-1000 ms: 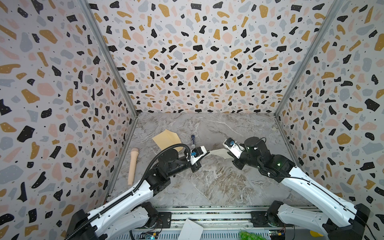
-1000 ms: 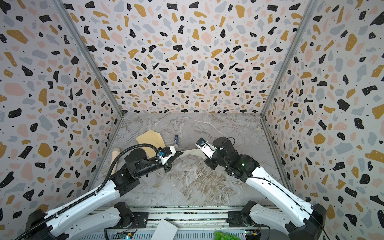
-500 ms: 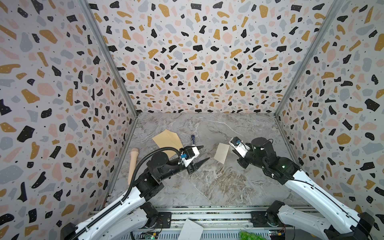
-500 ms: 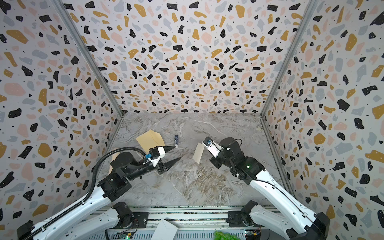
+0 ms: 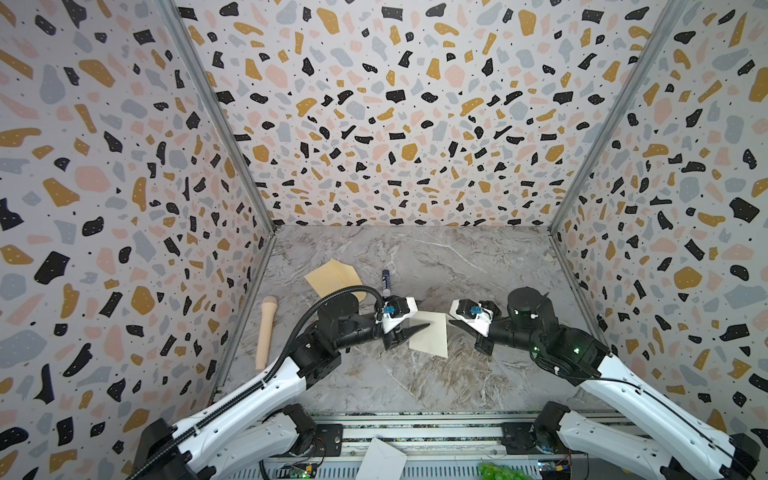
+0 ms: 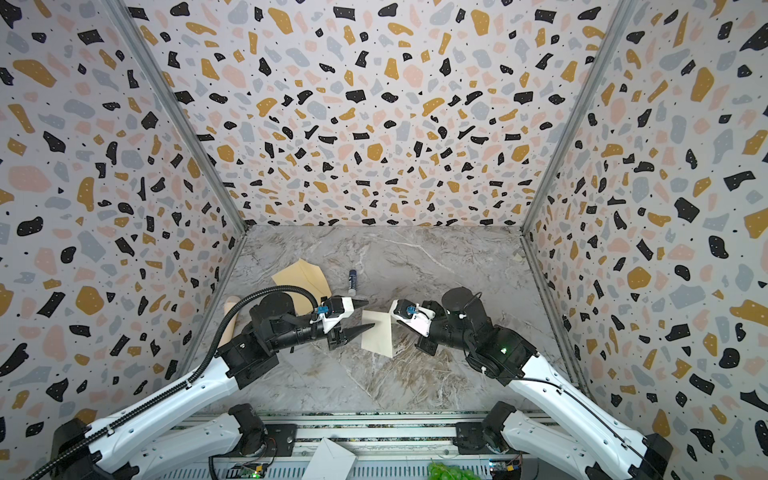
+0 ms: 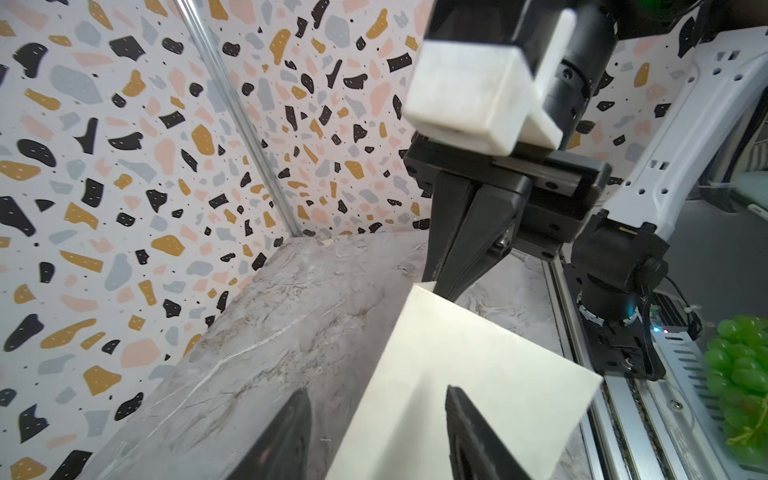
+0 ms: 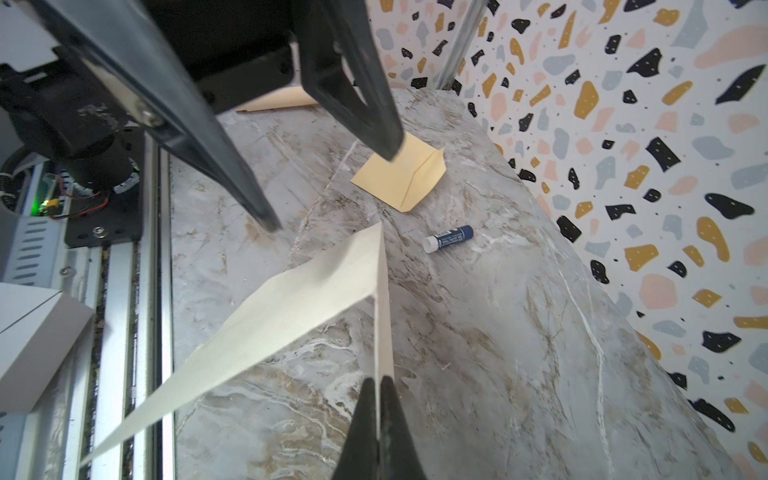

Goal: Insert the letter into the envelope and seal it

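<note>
1. Far left of the letter (image 5: 430, 337), by the wall, lies a beige wooden roller (image 5: 266, 332). I see no marking on it, and it looks unlikely to interfere.
2. Left of the letter and farther back, the envelope (image 5: 330, 275) lies flat on the marble table (image 5: 415, 386), partly under the left arm's cable. Its mouth does not look propped open, so a limp sheet could buckle against it or push it along the smooth top.
3. Just behind the letter's left edge lies a blue glue stick (image 5: 385, 279) with a white end. Its label carries white print, too small to read. A knock would probably roll it.
4. At the letter's left edge, the left gripper (image 5: 423, 314) is released, its jaws parted around the paper without pinching it. Closing askew could crumple the sheet.
5. The letter hangs clear of the table, creased, and no print shows on its visible faces.
6. At the letter's right corner, the right gripper (image 5: 453, 323) is clenched on that corner alone. The sheet could swing or slip, and an early release would drop it.
</note>
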You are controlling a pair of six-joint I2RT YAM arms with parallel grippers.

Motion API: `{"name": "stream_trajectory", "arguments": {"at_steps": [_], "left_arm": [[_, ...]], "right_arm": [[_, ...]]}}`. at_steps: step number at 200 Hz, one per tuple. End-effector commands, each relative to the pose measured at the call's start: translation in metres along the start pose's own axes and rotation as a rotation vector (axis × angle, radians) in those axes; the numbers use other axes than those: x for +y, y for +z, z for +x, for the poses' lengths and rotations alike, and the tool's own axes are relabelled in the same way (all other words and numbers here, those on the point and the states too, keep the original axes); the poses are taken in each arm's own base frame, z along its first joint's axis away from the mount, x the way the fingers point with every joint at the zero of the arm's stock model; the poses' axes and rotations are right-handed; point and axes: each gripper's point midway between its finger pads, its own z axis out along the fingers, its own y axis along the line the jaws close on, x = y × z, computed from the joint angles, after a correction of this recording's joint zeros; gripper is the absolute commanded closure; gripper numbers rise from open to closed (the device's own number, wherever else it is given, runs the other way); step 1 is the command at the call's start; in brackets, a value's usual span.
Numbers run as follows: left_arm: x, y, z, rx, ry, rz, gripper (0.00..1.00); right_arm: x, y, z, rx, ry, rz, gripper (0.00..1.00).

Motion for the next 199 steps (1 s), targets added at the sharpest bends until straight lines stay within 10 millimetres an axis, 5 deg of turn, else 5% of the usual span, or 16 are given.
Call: {"name": "stream_trajectory", "arguments": {"at_steps": [1,100,199], "left_arm": [[-0.002,0.002,-0.028,-0.071,0.052,0.045,0.5],[-0.021,0.009,-0.01,-0.048,0.074,0.155,0.65],[-0.023,0.014,-0.001,-0.02,0.069,0.168,0.99]], "right_arm": [[0.008,0.002,-0.006,-0.015,-0.019,-0.039,1.0],[0.017,0.006,-0.011,-0.024,-0.025,-0.074,1.0],[0.013,0.004,-0.013,-0.021,-0.03,-0.046,1.0]]}}
